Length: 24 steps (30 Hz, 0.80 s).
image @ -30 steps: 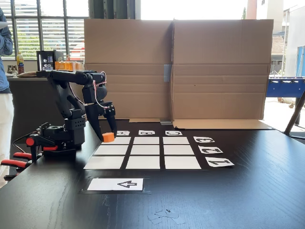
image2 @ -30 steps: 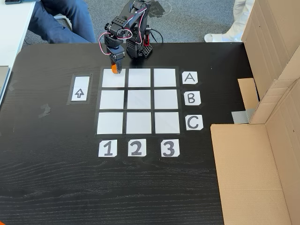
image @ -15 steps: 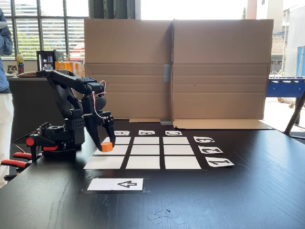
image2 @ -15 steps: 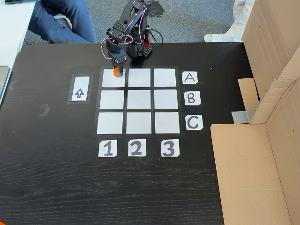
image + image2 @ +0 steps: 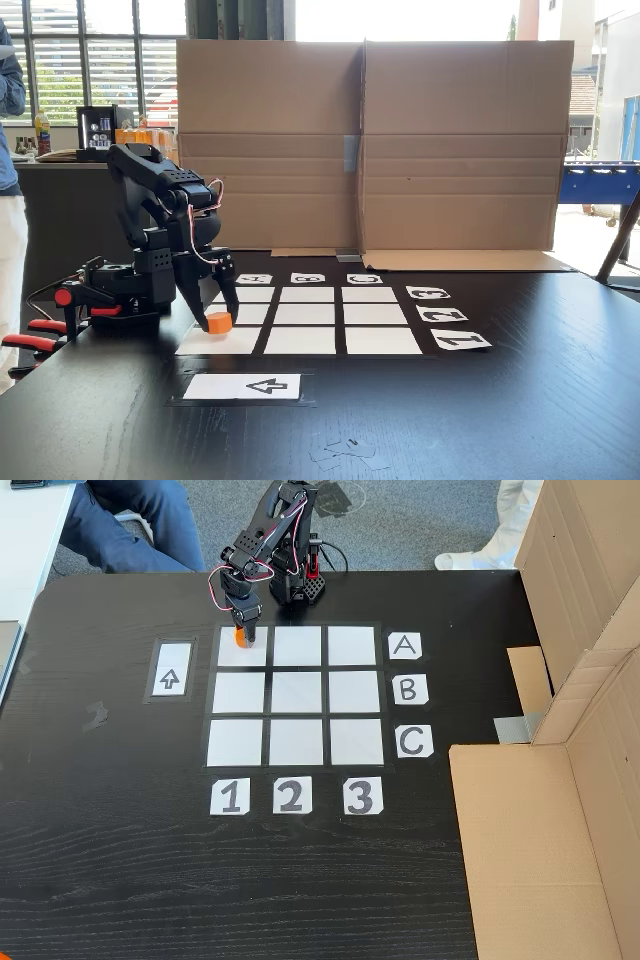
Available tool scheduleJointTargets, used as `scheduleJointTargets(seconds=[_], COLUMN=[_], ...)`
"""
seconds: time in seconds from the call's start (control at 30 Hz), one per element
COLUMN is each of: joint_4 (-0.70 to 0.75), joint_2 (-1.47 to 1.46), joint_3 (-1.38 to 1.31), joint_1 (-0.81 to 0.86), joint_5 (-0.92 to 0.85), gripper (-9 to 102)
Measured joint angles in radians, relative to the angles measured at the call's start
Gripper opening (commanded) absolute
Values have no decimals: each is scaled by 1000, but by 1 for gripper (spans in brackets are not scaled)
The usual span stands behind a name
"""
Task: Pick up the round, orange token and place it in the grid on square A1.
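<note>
token: the round, orange token (image 5: 219, 322) sits between the two fingers of the pincer (image 5: 217, 322), low over the front-left cell of the grid as the side-on fixed view shows it; whether its underside touches the paper cannot be told.
token from above: the same orange puck (image 5: 240, 636) shows at the upper-left part of square A1 (image 5: 248, 652), partly covered by the pincer (image 5: 241, 635).
pincer: clamped on the token, fingers pointing down, one on each side of the puck.
arm: black arm (image 5: 165, 220) bends forward and down from its base (image 5: 125, 283), which stands on the table just beside the grid's row a edge; red and white wires loop at the wrist.
grid: the grid (image 5: 296, 695) is nine white cells with black gaps; letter cards a, b, c lie along one side of the grid and number cards 1, 2, 3 along another.
arrow card: white card with a black arrow (image 5: 170, 669) lies just beside the grid's column 1 side.
table: dark wood-grain table (image 5: 120, 850) carries the grid.
backdrop: cardboard panels (image 5: 370, 145) stand past the far edge of the grid in the side-on fixed view.
</note>
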Motion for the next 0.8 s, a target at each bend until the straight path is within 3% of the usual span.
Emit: scheduleJointTargets(seconds=[0.8], joint_4=[-72], joint_2=[-77], joint_3=[0], joint_1=[41], joint_5=[-8], gripper=[14])
